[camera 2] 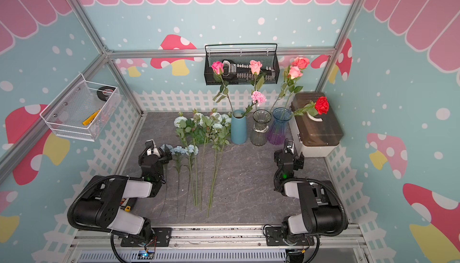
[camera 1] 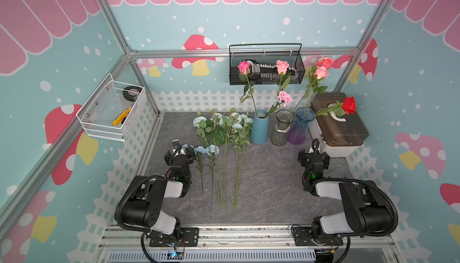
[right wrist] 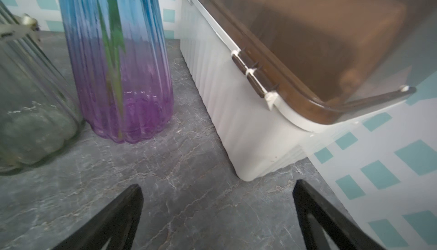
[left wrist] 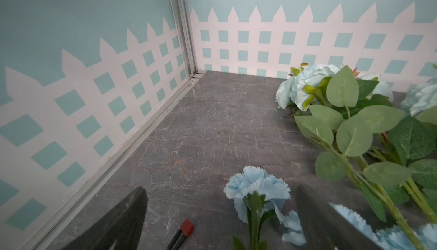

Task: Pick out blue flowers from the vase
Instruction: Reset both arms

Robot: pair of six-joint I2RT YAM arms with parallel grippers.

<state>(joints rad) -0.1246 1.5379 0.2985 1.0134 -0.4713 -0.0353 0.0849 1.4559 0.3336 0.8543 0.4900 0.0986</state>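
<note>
Top views both show the blue flowers (camera 1: 234, 126) lying flat on the table (camera 1: 273, 187), heads just beside the teal vase (camera 1: 259, 127) and stems running from it toward the arm bases. That vase, the clear vase (camera 1: 282, 129) next to it and the purple vase (camera 1: 298, 129) beyond hold only pink, coral and red blooms, so I judge the picking all but done. The left gripper (camera 1: 185, 147) hangs over the carnation heads lying farthest from the teal vase. Left wrist view: its jaws gape fully and grip nothing, with one carnation (left wrist: 256, 185) lying loose between them. The sound move, I think, is a straight lift so neither finger drags a petal or stem. Right wrist view: the right gripper (right wrist: 218, 185) is likewise wide open and empty, low over bare table past the purple vase from the teal vase, near a white box (right wrist: 236, 118). The table is smooth, dark grey and marbled, probably slippery under thin stems. Around it stand teal booth walls with a printed white fence, pink awning, mushrooms and aluminium framing.
</note>
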